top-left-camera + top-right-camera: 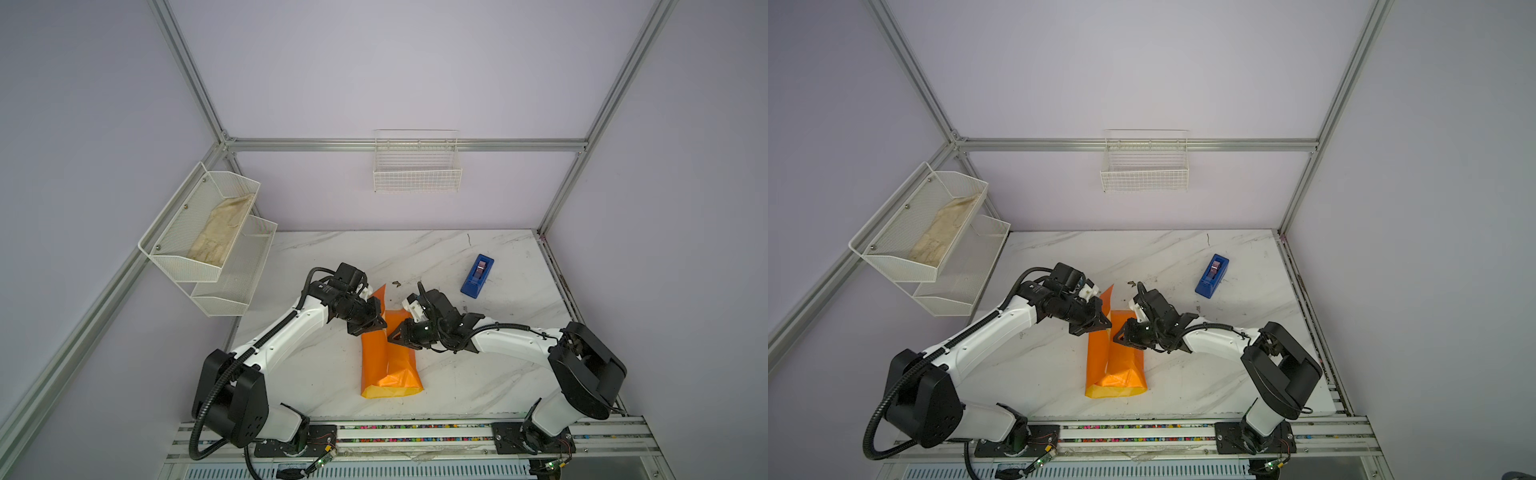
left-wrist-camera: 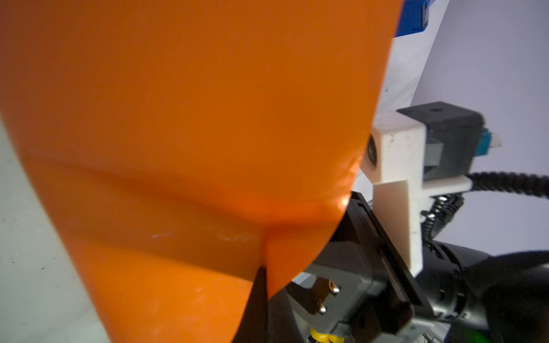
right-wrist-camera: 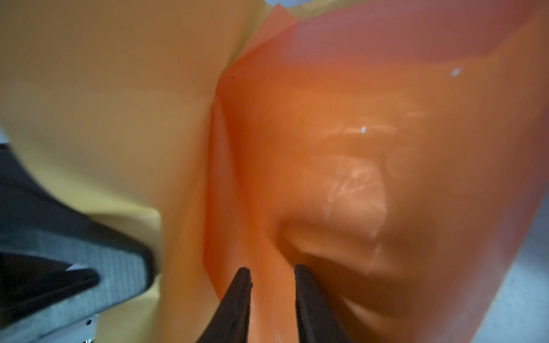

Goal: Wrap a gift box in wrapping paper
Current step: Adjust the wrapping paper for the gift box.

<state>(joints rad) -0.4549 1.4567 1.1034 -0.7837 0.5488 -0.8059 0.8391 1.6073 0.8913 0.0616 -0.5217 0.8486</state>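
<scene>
Glossy orange wrapping paper [image 2: 208,118] fills both wrist views. In both top views it lies folded into a long bundle on the middle of the white marble-patterned table [image 1: 478,374], humped over a blocky shape; the gift box itself is hidden. The left gripper [image 1: 376,328] is clamped on a raised flap at the bundle's far end. The right gripper [image 3: 271,279] faces it, black fingertips [image 3: 242,285] parted, tips against the paper. A blue plastic tape dispenser [image 1: 477,276] sits well apart, toward the table's far right. A white mesh wall shelf [image 1: 174,249] holds a beige cloth [image 1: 220,232].
</scene>
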